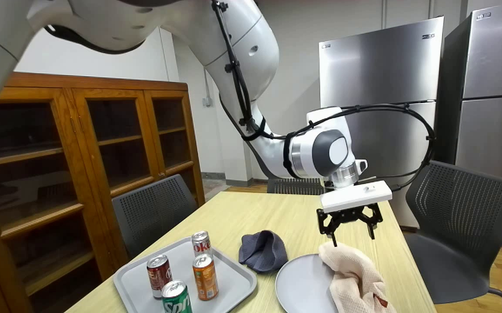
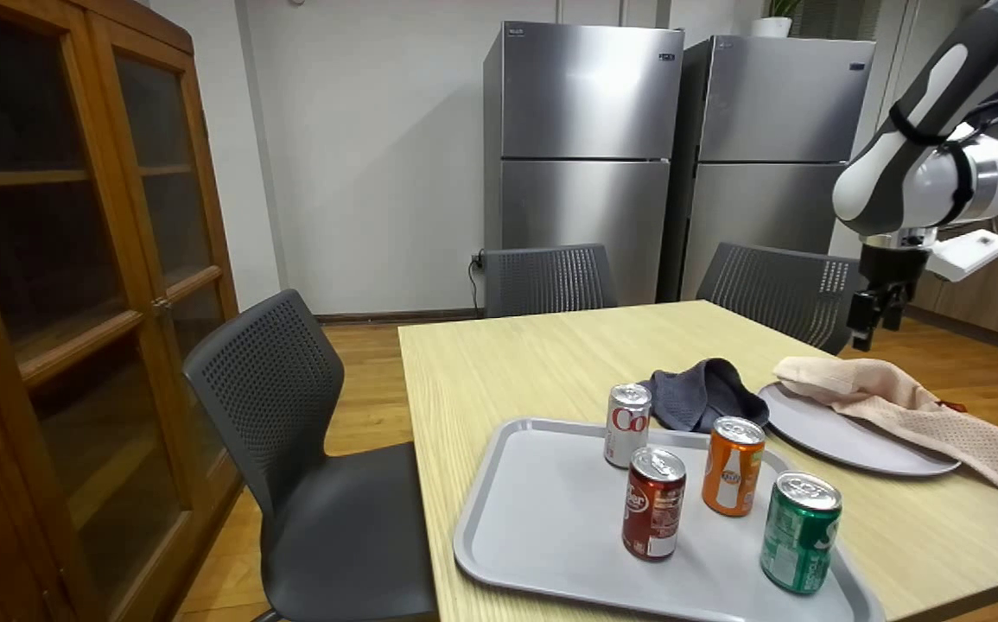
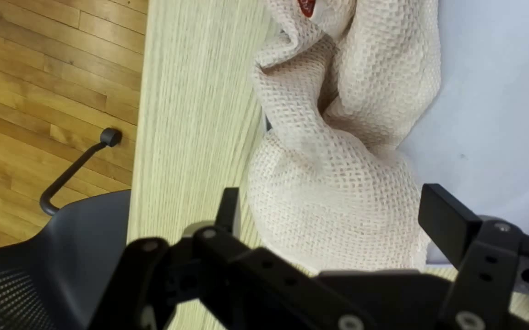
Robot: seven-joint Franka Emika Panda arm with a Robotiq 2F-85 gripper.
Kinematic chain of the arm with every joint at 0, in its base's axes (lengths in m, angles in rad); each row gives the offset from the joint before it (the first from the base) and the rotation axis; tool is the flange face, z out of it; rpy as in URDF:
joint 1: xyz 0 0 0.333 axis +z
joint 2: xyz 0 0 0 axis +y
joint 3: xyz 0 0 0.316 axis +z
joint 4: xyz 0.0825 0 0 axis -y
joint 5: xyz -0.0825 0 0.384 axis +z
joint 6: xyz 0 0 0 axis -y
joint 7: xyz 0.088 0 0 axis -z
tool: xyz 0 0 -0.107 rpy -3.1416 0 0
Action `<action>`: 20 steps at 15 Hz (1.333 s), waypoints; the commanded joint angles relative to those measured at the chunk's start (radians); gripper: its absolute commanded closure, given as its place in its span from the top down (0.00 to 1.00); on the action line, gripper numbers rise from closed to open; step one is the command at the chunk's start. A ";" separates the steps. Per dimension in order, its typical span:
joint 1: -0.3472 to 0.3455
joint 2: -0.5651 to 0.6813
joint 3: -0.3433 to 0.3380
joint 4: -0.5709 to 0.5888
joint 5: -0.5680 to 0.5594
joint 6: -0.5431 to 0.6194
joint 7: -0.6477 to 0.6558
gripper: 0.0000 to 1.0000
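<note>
- peach towel [image 1: 350, 265]: one, lying crumpled, partly on the grey plate [image 1: 298, 282], partly spilling over its rim onto the pale table [image 1: 251, 213].
- gripper [image 1: 354, 240]: one, hanging above the towel's end with its jaws spread wide, gripping nothing; in the wrist view the fingers [image 3: 449, 220] are straddling the towel.
- progress, my read: lining up is looking done; a grip is not being made yet, nothing is lifting.
- left: the hold itself, judging by the empty jaws.
- plate count one; dark blue cloth [image 2: 697, 397] count one, sitting bunched near it.
- grey tray [image 2: 550, 510]: one, carrying four upright drinks: silver coke can [image 2: 626, 428], dark red can [image 2: 654, 510], orange can [image 2: 733, 471], green can [image 2: 801, 536].
- background: two fridges [image 2: 585, 164] standing by the wall [image 2: 360, 155], three chairs [image 2: 265, 397] showing in each exterior view.
</note>
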 commanded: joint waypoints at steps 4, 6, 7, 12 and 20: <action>-0.008 0.155 0.026 0.144 -0.001 -0.032 -0.075 1.00; -0.002 0.191 0.019 0.169 -0.009 -0.036 -0.071 1.00; -0.002 0.208 0.017 0.181 -0.010 -0.034 -0.070 1.00; 0.004 0.252 0.008 0.219 -0.020 -0.036 -0.063 1.00; 0.003 0.245 0.012 0.216 -0.016 -0.033 -0.059 0.49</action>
